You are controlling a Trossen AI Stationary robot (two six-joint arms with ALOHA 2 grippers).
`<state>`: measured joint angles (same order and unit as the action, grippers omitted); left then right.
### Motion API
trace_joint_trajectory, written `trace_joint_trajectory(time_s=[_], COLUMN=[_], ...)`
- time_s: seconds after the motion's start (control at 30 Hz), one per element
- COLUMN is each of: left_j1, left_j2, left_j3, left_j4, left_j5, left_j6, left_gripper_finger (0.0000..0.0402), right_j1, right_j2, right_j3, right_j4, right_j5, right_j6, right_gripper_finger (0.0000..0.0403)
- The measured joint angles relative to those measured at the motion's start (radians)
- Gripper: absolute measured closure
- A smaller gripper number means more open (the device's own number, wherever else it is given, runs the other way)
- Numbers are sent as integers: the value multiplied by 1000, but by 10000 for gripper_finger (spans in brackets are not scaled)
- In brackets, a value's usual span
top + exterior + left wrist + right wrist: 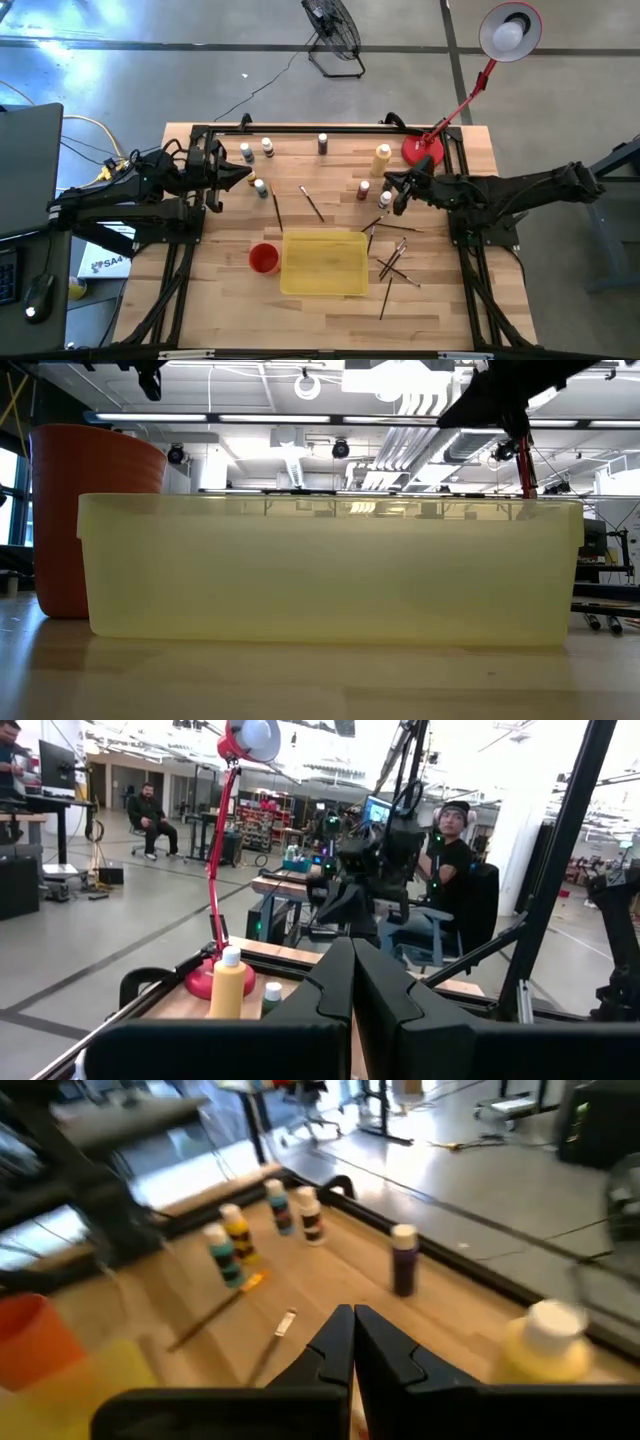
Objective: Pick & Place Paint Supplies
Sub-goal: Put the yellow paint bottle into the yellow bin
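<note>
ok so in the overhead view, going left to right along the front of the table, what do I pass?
red cup → yellow tray → loose paintbrushes

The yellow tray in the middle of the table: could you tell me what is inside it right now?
From above, the yellow tray shows only its bare floor. In the low view its cloudy wall hides the inside.

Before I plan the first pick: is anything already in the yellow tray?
No. From above, the yellow tray shows only its bare floor, with the brushes lying on the table beside it.
</note>
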<state>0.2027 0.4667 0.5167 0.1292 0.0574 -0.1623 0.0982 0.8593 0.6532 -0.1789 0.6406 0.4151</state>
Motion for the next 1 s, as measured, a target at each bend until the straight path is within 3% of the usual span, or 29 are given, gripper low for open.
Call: trace_joint_trajectory(time_s=[0.13,0.3,0.5,0.63,0.87,1.0], left_j1=[0,0,0,0,0,0], left_j2=[0,0,0,0,0,0], left_j3=[0,0,0,0,0,0], left_j4=[-2,-5,-21,-31,-29,-27], left_j5=[0,0,0,0,1,1], left_j6=[0,0,0,0,0,0], left_gripper_finger=[402,402,402,402,402,402], right_j1=[0,-3,-53,-104,-257,-347], right_j2=[40,44,29,29,19,11], right_j3=[105,116,116,89,-24,-40], right_j4=[-197,-260,-341,-335,-96,-63], right_j5=[59,76,-122,-177,-390,-384], right_j6=[-24,20,123,127,56,60], right_gripper_finger=[401,401,401,401,401,401])
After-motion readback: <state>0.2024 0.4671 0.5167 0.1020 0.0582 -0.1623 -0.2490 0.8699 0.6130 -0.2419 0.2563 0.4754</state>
